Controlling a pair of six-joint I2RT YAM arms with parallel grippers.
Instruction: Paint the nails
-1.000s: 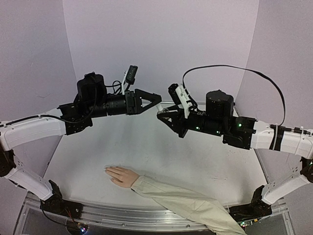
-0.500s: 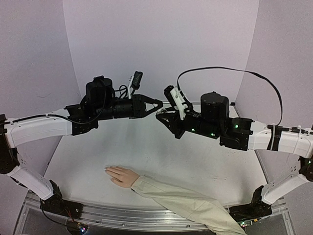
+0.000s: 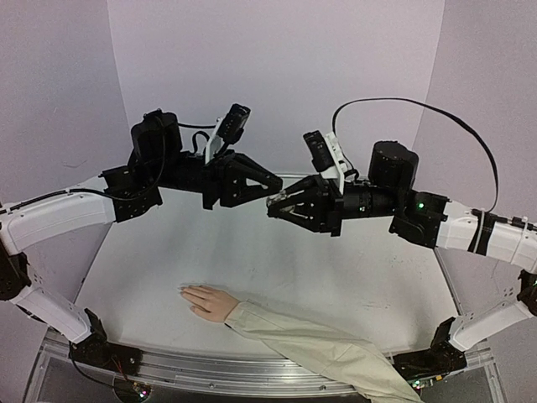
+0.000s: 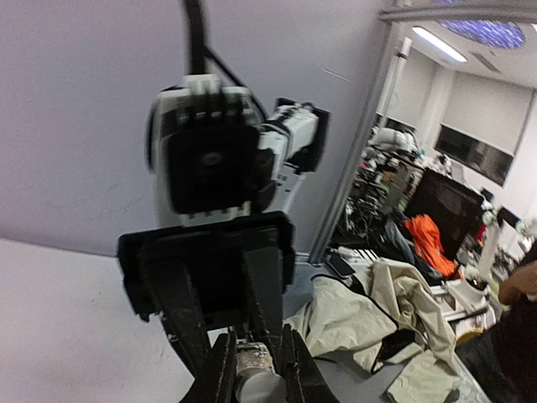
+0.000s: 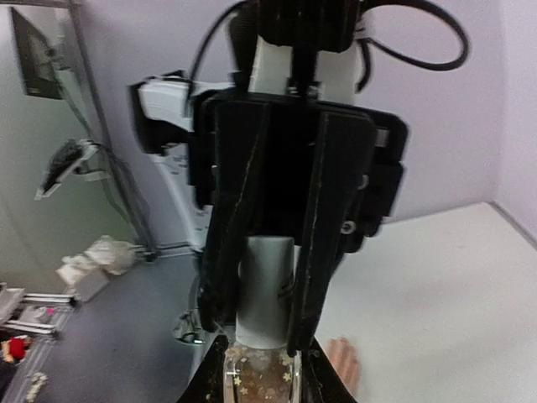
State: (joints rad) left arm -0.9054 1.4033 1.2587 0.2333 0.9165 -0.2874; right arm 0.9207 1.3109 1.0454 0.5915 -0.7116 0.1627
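The pale mannequin hand (image 3: 210, 300) lies palm down on the table (image 3: 277, 260) near the front, fingers pointing left, its beige sleeve (image 3: 310, 348) trailing right. Its nails (image 3: 185, 291) are too small to tell from the skin. High above the table the two grippers meet tip to tip. My right gripper (image 3: 277, 204) (image 5: 260, 374) is shut on a small clear bottle (image 5: 260, 379) with gold star glitter. My left gripper (image 3: 270, 183) (image 4: 256, 374) is shut on the bottle's white cap (image 5: 267, 290) (image 4: 256, 388). The hand also shows under the bottle in the right wrist view (image 5: 342, 363).
Pale purple walls (image 3: 277, 75) close the table at the back and both sides. A metal rail (image 3: 210, 369) runs along the front edge. A black cable (image 3: 436, 126) loops over my right arm.
Both wrists have rolled while staying joined tip to tip at the bottle. My right arm still reaches to the centre. The mannequin hand has not moved.
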